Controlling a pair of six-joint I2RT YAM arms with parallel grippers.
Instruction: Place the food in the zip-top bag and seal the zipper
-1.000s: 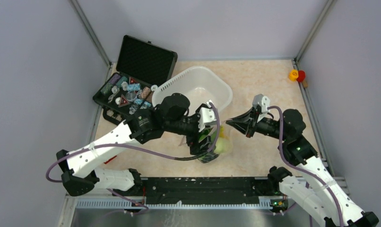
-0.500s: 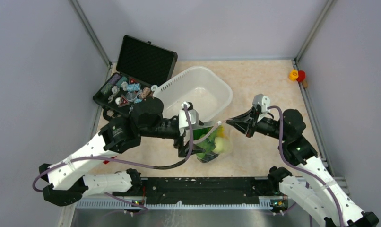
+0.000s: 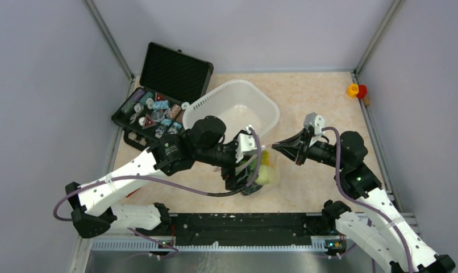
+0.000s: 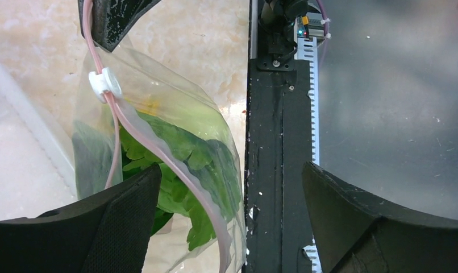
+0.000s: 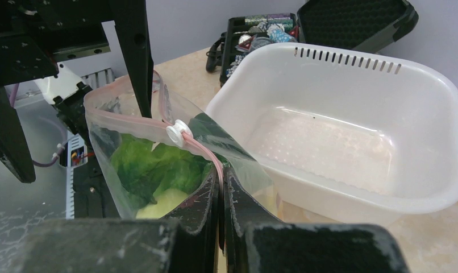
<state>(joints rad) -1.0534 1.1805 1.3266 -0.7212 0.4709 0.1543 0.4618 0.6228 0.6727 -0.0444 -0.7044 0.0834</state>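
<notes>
No legible txt/labels (case trinkets (image 3: 153, 115) too small)

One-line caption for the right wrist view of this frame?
Right gripper pinches the zipper end of the zip-top bag, white slider partway along, green leaves inside, white tub beside it.

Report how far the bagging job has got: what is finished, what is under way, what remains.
Done: leafy greens and a pale piece sit in the clear bag; the white tub is empty. Under way: the right gripper is shut on the pink zipper strip, holding the mouth up; the left gripper hangs open beside it. Left: the mouth gapes, slider near the right gripper, so sealing remains.
</notes>
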